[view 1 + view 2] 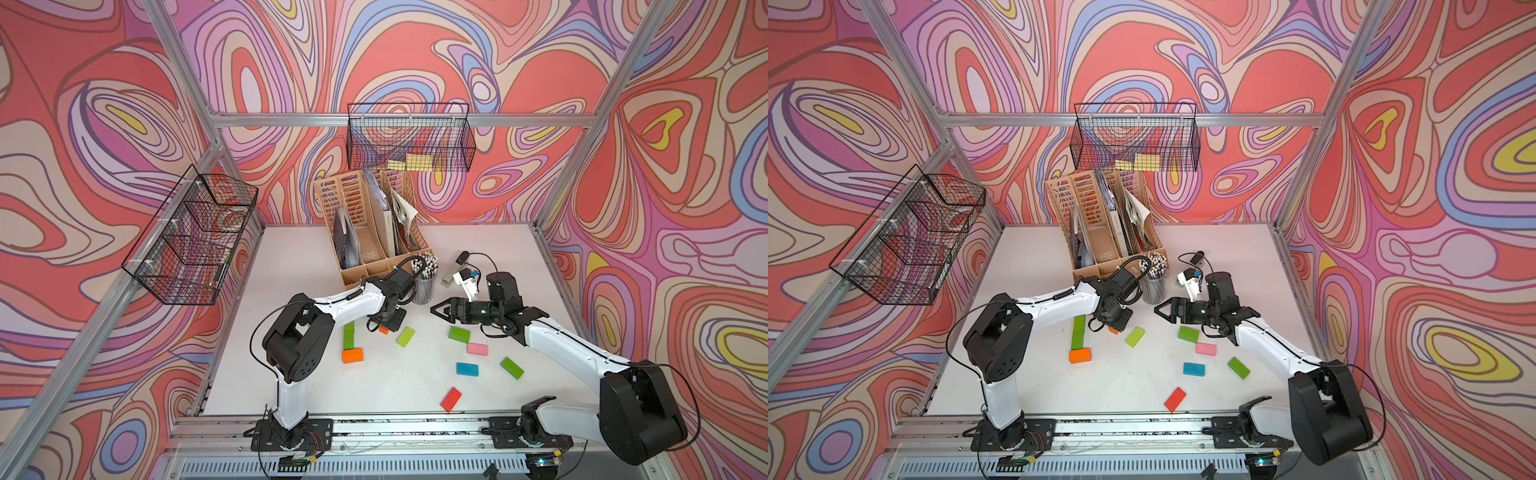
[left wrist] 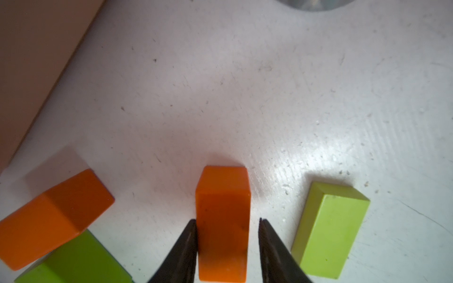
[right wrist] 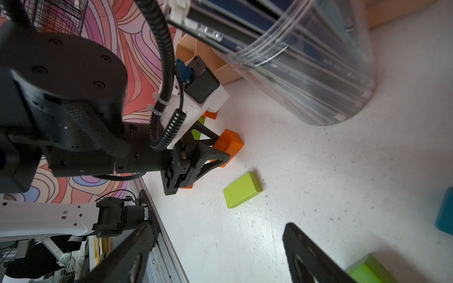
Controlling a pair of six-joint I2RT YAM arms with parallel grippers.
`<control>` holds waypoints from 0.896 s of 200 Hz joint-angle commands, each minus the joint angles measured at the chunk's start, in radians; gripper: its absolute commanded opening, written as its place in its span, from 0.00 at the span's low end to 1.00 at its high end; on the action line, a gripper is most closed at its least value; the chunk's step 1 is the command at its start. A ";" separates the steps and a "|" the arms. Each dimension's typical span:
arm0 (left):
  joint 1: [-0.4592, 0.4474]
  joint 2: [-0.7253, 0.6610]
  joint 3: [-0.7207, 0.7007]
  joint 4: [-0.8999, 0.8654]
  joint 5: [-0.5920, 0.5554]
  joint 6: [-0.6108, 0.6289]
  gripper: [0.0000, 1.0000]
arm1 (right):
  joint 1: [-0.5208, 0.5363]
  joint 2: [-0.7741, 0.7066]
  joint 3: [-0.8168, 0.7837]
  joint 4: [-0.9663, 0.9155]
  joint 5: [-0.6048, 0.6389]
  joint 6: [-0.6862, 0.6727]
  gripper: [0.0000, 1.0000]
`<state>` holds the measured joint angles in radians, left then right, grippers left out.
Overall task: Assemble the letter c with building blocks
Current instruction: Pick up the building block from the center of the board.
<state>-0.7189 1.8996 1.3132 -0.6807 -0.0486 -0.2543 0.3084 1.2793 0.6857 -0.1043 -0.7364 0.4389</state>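
Several building blocks lie on the white table (image 1: pixel 291 257). A small orange block (image 2: pixel 223 196) sits between the fingers of my left gripper (image 2: pixel 227 220), which is closing. One finger touches the block's side, and a narrow gap shows at the other. In both top views the left gripper (image 1: pixel 384 326) points down over this block (image 1: pixel 1113 330). A green block (image 1: pixel 348 334) and an orange block (image 1: pixel 352 355) form a corner just left of it. My right gripper (image 1: pixel 434 309) hovers open and empty over the table (image 3: pixel 318 171), its fingers wide apart around nothing (image 3: pixel 218 226).
Loose blocks lie in front of the right arm: lime (image 1: pixel 405 336), green (image 1: pixel 459 334), pink (image 1: pixel 477 349), blue (image 1: pixel 467 369), green (image 1: pixel 512 368), red (image 1: pixel 451 400). Behind the grippers stand a file organiser (image 1: pixel 365 232), a pen cup (image 1: pixel 424 286) and a stapler (image 1: pixel 451 272). Wire baskets (image 1: pixel 409 137) hang on the walls.
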 commanded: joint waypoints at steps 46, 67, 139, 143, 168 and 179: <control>0.006 0.016 0.014 -0.034 -0.041 0.114 0.22 | 0.002 -0.019 -0.012 0.002 0.003 -0.007 0.88; 0.024 0.004 0.023 -0.034 -0.084 0.131 0.21 | 0.002 -0.016 -0.012 0.002 0.009 -0.009 0.88; 0.044 -0.087 -0.003 0.020 -0.002 0.364 0.13 | 0.002 0.003 -0.005 0.000 0.012 -0.011 0.88; 0.044 -0.097 -0.017 0.035 0.003 0.397 0.13 | 0.002 0.002 -0.005 0.002 0.012 -0.011 0.88; 0.047 -0.168 -0.106 0.116 0.076 0.660 0.11 | 0.003 0.002 -0.006 0.002 0.012 -0.011 0.88; 0.054 -0.204 -0.147 0.173 0.097 0.716 0.11 | 0.003 0.003 -0.006 0.002 0.013 -0.013 0.88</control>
<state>-0.6731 1.7760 1.2362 -0.6090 -0.0341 0.1860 0.3084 1.2789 0.6857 -0.1040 -0.7311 0.4385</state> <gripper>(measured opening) 0.317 0.878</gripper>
